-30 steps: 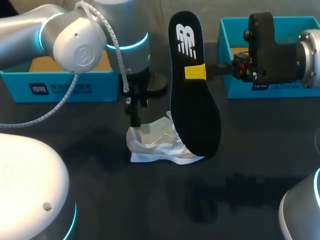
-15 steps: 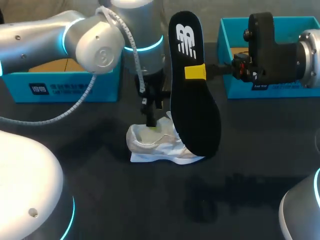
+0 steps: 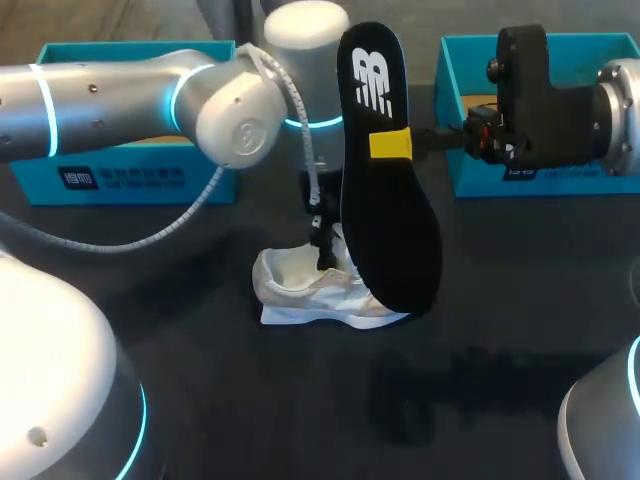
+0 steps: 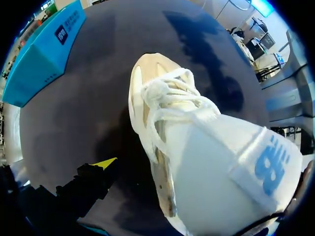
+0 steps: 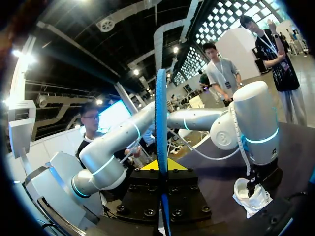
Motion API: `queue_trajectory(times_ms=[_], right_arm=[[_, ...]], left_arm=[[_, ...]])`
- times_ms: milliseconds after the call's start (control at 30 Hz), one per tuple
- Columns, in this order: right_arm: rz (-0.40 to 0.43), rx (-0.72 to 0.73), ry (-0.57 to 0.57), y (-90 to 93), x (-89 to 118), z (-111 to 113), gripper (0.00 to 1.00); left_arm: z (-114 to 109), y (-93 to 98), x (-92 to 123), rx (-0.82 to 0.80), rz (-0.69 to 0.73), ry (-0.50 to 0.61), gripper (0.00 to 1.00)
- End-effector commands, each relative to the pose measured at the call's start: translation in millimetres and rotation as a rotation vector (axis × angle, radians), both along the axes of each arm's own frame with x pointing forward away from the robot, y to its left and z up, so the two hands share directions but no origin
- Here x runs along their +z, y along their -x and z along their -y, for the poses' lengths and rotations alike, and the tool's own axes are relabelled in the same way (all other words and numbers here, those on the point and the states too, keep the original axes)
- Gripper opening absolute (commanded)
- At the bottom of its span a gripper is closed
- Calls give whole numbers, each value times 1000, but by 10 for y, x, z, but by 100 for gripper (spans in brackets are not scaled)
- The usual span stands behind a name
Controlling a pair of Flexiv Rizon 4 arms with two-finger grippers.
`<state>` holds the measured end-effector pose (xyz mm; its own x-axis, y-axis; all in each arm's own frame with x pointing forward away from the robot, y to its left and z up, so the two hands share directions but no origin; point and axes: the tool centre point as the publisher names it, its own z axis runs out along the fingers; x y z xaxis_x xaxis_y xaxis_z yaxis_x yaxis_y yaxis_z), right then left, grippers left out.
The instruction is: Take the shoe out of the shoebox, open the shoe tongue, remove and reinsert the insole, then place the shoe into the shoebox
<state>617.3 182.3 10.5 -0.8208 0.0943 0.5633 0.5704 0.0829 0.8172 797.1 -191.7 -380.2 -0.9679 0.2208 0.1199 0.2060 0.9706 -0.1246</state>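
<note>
The white shoe (image 3: 310, 288) sits on its sole on the dark table (image 3: 200, 400), about the middle, with its heel opening to the left. From the left wrist view the shoe (image 4: 197, 147) is very close: its tongue (image 4: 241, 172), which has a blue label, is nearest the camera. The loose white laces (image 4: 172, 98) bunch just beyond it, and the toe lies farther on.

The black insole (image 3: 385, 220) is out of the shoe and stands on end in the air, its flat face toward the head camera and a white logo at its upper end. In that view its lower end covers the shoe's right end. From the right wrist view the insole (image 5: 161, 108) is seen edge-on, with a blue edge, and the shoe (image 5: 251, 194) lies well ahead of it and lower, apart from it.

The right gripper (image 3: 392, 144) comes in from the right and pinches the insole between its yellow tips, one on each face (image 5: 161, 166).

The left gripper (image 3: 325, 250) points straight down at the shoe's opening, by the laces; it is spread wide open.

The left blue box (image 3: 130, 175) stands at the far left of the table, and the right blue box (image 3: 470, 60) at the far right, behind the right arm
</note>
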Motion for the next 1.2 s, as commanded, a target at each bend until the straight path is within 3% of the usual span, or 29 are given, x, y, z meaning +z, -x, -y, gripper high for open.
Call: queue_trajectory(times_ms=[33,400,600,767,867,1067,1200], right_arm=[[-2,0,3,-24,0,-47,0],[-2,0,3,-24,0,-47,0],[-2,0,3,-24,0,-47,0],[-2,0,3,-24,0,-47,0],[-2,0,3,-24,0,-47,0],[-2,0,3,-24,0,-47,0],[-2,0,3,-24,0,-47,0]], left_arm=[[30,-46,-84,2,-17,-6,100],[-142,-49,-115,-23,-30,-7,100],[-202,-26,-127,-14,-39,-3,92],[-217,-36,-163,11,-47,6,75],[-240,-37,-160,18,-53,15,71],[-260,-44,-161,35,-58,27,83],[-302,-45,-186,48,-73,41,83]])
